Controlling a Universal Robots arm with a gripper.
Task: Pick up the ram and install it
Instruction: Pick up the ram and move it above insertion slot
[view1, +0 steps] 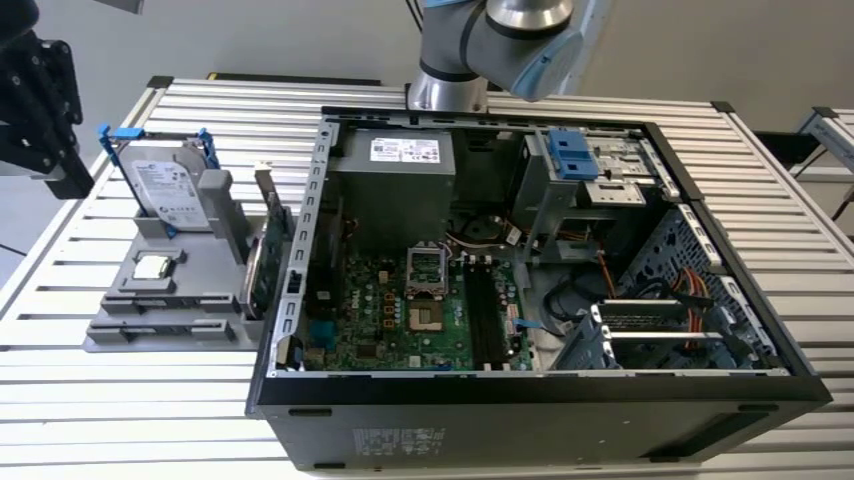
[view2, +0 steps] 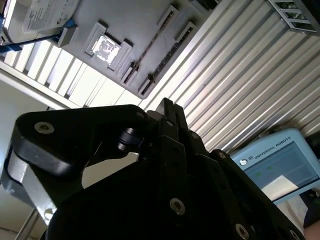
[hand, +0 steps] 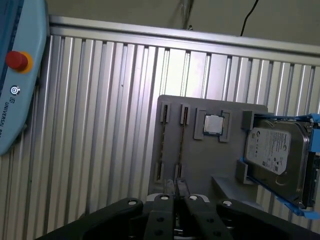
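1. Over on the exterior view's left, the black gripper (hand: 176, 186) hangs above the ribbed aluminium table (hand: 100, 125), pointing down. Its fingers are pinched together with nothing in them.
2. Just ahead of it is the grey slotted plastic tray (hand: 200, 160). The slim dark ram (hand: 181, 147) stands on edge there, in the slots nearer the square silver processor chip (hand: 214, 125).
3. Further right is the open black computer case (view1: 534, 420) – the arm's silver-and-blue joint (view1: 534, 30) sits behind it.

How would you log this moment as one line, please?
stage: pre-grasp | gripper: above holder tray, lined up with ram | ram: on edge in tray slot, not held | computer case: open
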